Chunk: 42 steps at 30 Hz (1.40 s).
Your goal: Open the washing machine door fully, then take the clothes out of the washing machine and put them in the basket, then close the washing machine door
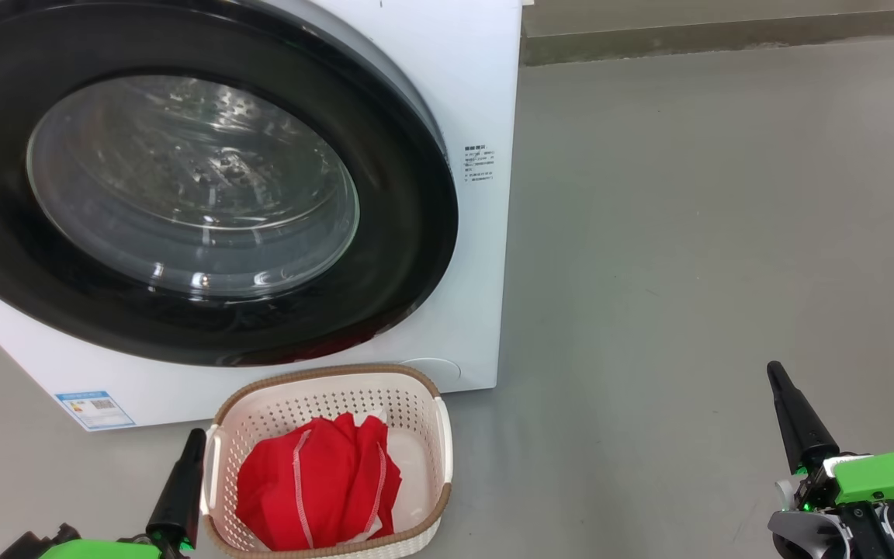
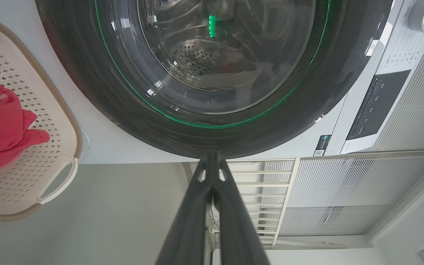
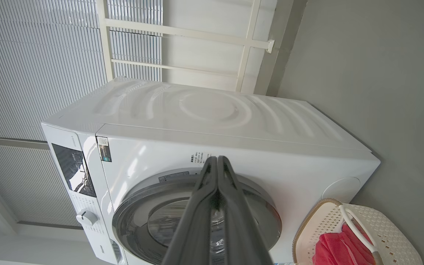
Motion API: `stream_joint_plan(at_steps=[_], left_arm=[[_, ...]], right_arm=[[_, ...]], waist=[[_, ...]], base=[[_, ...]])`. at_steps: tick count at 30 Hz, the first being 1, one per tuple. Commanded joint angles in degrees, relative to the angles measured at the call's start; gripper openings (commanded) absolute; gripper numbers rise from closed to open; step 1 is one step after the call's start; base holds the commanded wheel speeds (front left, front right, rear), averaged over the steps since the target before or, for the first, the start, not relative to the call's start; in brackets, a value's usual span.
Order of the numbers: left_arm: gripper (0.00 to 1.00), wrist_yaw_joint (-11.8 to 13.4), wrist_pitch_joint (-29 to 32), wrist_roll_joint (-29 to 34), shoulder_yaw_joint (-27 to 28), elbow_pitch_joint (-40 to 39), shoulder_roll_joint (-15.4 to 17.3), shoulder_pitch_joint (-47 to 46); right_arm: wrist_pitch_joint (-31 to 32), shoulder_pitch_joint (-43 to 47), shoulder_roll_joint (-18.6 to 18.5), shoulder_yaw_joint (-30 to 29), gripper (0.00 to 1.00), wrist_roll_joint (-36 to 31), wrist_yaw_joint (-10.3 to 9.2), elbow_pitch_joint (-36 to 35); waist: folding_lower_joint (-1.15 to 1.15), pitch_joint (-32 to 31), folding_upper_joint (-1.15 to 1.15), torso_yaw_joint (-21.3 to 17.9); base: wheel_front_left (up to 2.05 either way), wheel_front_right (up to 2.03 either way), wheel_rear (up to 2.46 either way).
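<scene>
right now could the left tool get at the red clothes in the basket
Probably yes: the left tool sits shut just beside the basket, the basket is open-topped, and the red clothes lie uncovered. It would need to open first.

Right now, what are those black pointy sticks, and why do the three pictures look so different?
The sticks are a robot's pincers. The head picture looks down: left pincer and right pincer, both pinched shut and holding nothing. Each of the other two pictures comes from a camera on a wrist, so they look tipped sideways. On the grey floor stands the washing machine with its round door closed. In front sits the basket with the red clothes inside.
</scene>
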Motion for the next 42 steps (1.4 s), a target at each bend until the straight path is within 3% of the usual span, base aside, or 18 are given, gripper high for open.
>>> stream_joint_plan(at_steps=[1, 42], left_arm=[[0.0, -0.4, 0.6, -0.6, 2.1, -1.5, 0.5, -2.3], [0.0, -0.4, 0.8, -0.4, 2.3, -1.5, 0.3, -2.3]], right_arm=[[0.3, -2.4, -0.3, 0.8, 0.0, 0.2, -0.03, -1.7], [0.5, -2.4, -0.1, 0.6, 0.0, 0.0, -0.03, -1.7]], waist=[[0.0, 0.0, 0.0, 0.0], [0.0, 0.0, 0.0, 0.0]], base=[[0.0, 0.0, 0.0], [0.0, 0.0, 0.0]])
